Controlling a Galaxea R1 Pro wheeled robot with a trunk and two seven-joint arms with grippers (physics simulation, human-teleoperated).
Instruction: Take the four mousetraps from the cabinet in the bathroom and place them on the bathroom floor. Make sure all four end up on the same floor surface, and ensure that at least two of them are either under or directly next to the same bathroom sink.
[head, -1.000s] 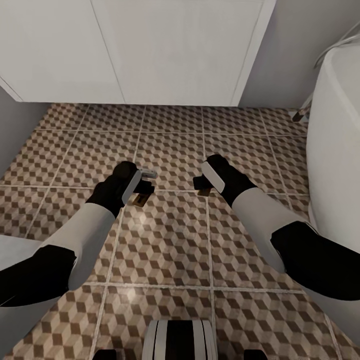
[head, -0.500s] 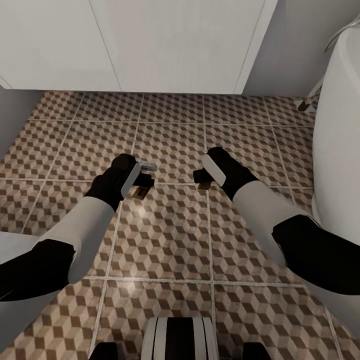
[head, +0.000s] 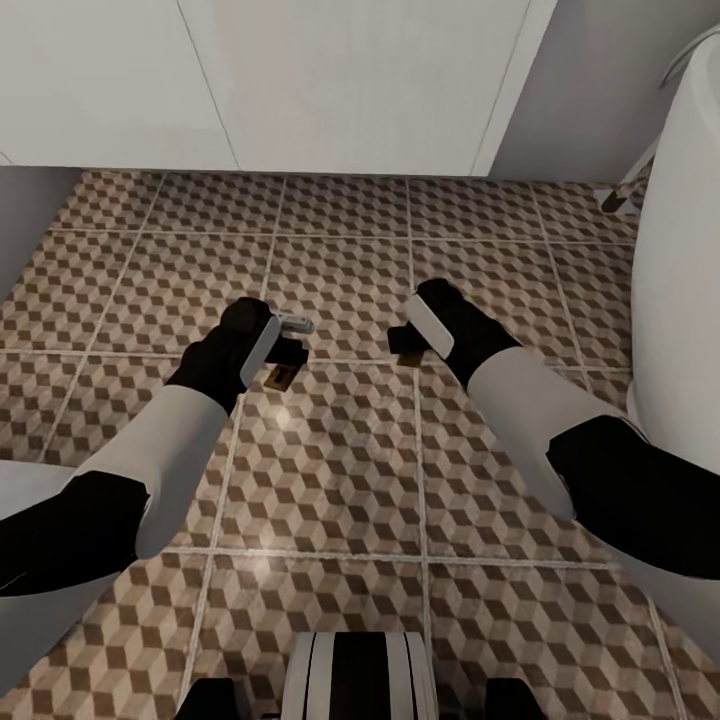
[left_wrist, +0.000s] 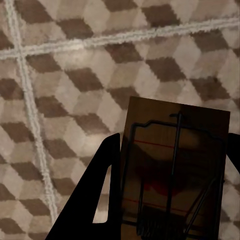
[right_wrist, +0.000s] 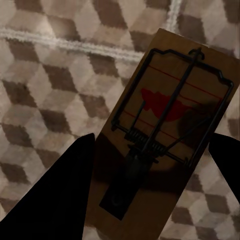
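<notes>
Gripping one tan wooden mousetrap (left_wrist: 175, 175) (right_wrist: 167, 135) apiece, left gripper (left_wrist: 167, 200) and right gripper (right_wrist: 150, 165) hover over the cube-patterned tile floor (head: 330, 480), neither set down yet.

Even, soft light; faint glare on bathroom floor (head: 300, 440) (wrist views blurry, pixelated).

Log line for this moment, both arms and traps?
left gripper: shut on mousetrap | right gripper: shut on second mousetrap | both low over floor | white cabinet front ahead

open: bathroom floor (head: 330, 470); blocked ahead: white cabinet (head: 300, 90); right: white tub (head: 680, 300)
</notes>
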